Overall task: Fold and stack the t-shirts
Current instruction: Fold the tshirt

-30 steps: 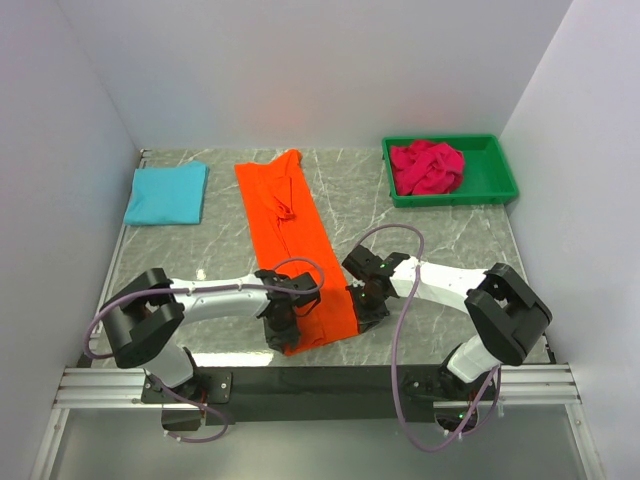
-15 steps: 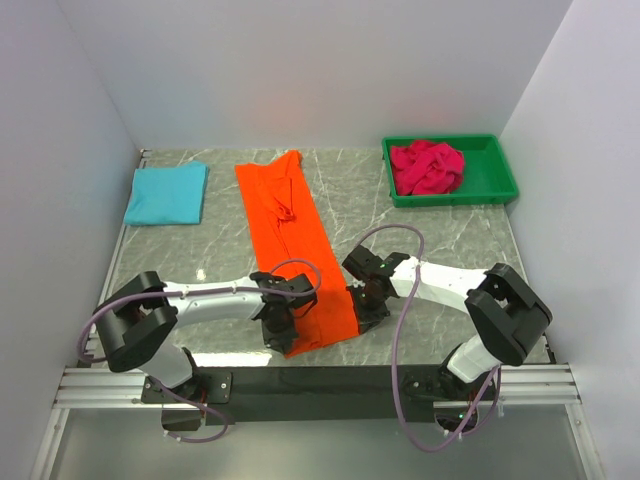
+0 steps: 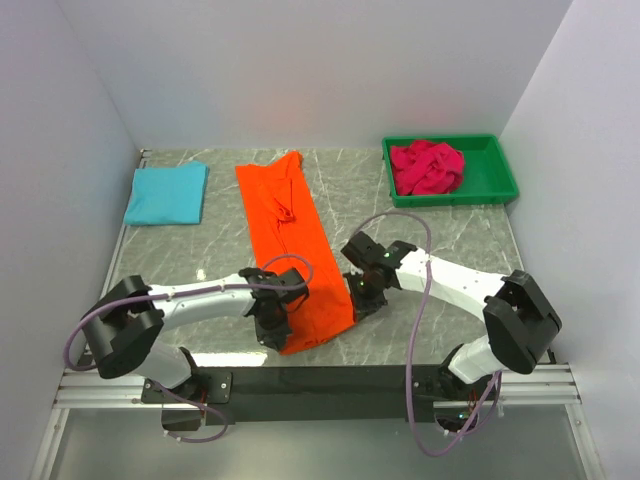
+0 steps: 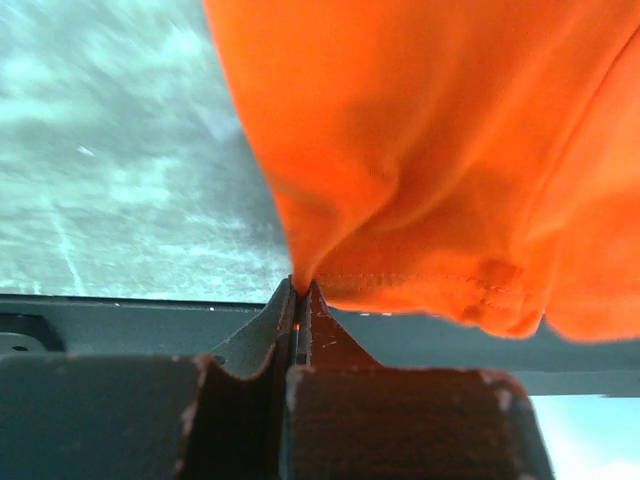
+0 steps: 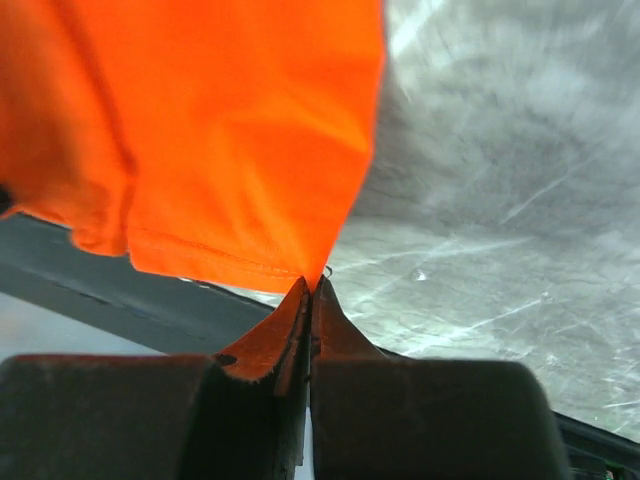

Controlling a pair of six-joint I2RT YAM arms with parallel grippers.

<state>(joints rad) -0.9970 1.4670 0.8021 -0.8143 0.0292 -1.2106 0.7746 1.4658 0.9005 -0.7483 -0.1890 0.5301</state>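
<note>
The orange t-shirt [image 3: 290,240] lies as a long strip down the middle of the table. My left gripper [image 3: 270,322] is shut on its near left hem corner [image 4: 300,280]. My right gripper [image 3: 358,297] is shut on its near right hem corner [image 5: 310,282]. Both corners are lifted a little off the table and the cloth hangs from the jaws. The turquoise-blue t-shirt [image 3: 166,193] lies folded at the back left. The crimson-pink t-shirt [image 3: 426,166] is bunched up in the green bin.
The green plastic bin [image 3: 495,180] stands at the back right. White walls close in the table on three sides. A dark rail [image 3: 320,380] runs along the near edge by the arm bases.
The right gripper has moved a little away from the near edge and up, lifting the orange shirt's near hem with it. The near end of the strip is about as wide as before.
</note>
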